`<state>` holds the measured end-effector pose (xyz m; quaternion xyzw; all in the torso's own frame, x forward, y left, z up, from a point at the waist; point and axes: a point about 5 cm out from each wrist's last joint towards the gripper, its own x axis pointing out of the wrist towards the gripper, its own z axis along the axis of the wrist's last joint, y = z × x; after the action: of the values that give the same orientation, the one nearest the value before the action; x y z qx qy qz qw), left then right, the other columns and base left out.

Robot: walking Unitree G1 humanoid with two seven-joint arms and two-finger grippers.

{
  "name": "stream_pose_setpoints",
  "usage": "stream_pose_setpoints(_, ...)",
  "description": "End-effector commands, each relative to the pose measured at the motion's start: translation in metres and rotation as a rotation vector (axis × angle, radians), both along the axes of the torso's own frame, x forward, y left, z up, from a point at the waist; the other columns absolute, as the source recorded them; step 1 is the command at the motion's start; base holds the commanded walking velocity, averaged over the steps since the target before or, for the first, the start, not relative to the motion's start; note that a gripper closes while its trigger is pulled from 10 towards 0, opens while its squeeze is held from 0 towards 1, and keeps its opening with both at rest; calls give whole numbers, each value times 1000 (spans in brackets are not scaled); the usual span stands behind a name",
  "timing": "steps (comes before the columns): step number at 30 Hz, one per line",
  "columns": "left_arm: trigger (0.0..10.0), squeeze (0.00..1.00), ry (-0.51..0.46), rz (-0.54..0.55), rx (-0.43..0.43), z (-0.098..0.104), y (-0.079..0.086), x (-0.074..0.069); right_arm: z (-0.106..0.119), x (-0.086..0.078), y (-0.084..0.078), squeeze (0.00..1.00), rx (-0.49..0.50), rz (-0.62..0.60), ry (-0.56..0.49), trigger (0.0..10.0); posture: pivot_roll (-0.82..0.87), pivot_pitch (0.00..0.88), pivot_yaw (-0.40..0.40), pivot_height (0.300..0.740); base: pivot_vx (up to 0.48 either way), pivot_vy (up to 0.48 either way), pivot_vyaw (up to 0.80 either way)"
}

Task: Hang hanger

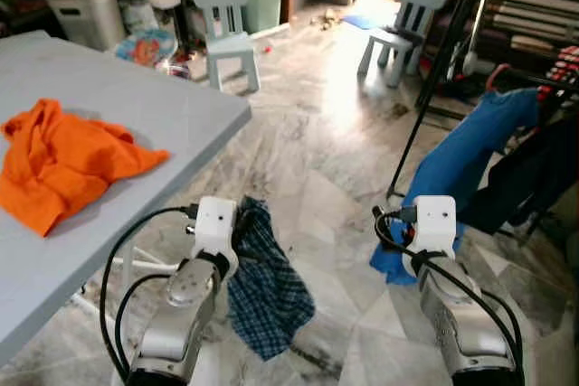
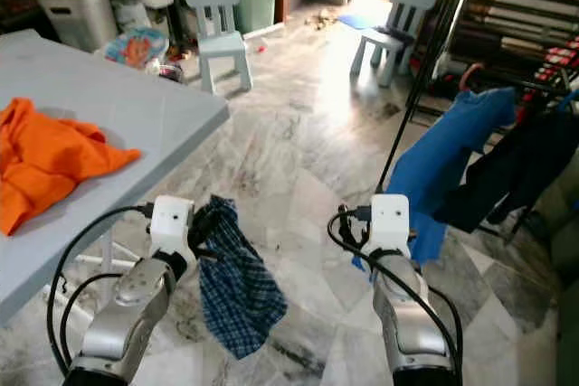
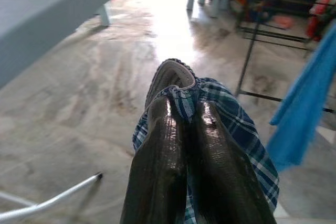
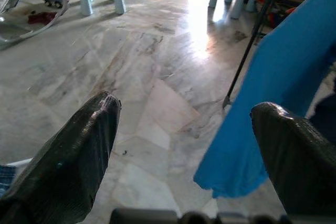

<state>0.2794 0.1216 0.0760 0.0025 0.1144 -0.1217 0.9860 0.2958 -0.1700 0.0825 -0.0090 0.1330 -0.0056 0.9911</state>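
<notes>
- While the grey table point(image 1: 136, 106) edged the left and a black rack point(image 1: 434, 79) the right, marble floor point(image 1: 317, 142) lay open between them toward two far chairs point(image 1: 226, 24).
- Seen from the head, an orange cloth point(image 1: 63, 160) lay on the table; the left wrist view showed fingers point(image 3: 163, 150) pinched on a plaid garment point(image 1: 267, 287).
- Left gripper point(image 3: 184, 124) was raised forward beside the table, garment hanging floorward; right gripper point(image 4: 184, 129) gaped wide, empty, near a hanging blue garment point(image 1: 461, 169).

— How is the left gripper point(image 3: 184, 129) held?
— Its fingers are pressed together on a checked cloth point(image 1: 267, 291), arm forward.
— And the right gripper point(image 4: 184, 145)?
— Spread wide, nothing gripped.
</notes>
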Motion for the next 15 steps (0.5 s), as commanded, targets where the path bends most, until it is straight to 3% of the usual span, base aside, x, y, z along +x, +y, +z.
stream_pose_setpoints(1, 10000, 0, -29, 37, 43, 2, 13, -2, 9, 8, 9, 0, 1, 30, -39, 10000, 31, 5, -26, 740, 0, 0, 0)
stream_pose_setpoints(7, 10000, 0, -24, 56, 35, 0, 19, -5, 8, 10, 12, 0, 9, 36, -36, 10000, 38, 7, -21, 740, 0, 0, -92)
stream_pose_setpoints(15, 10000, 0, -4, 21, -25, 0, 13, 1, 5, 9, 6, 0, 1, 17, -36, 10000, 16, 6, -4, 740, 0, 0, -100)
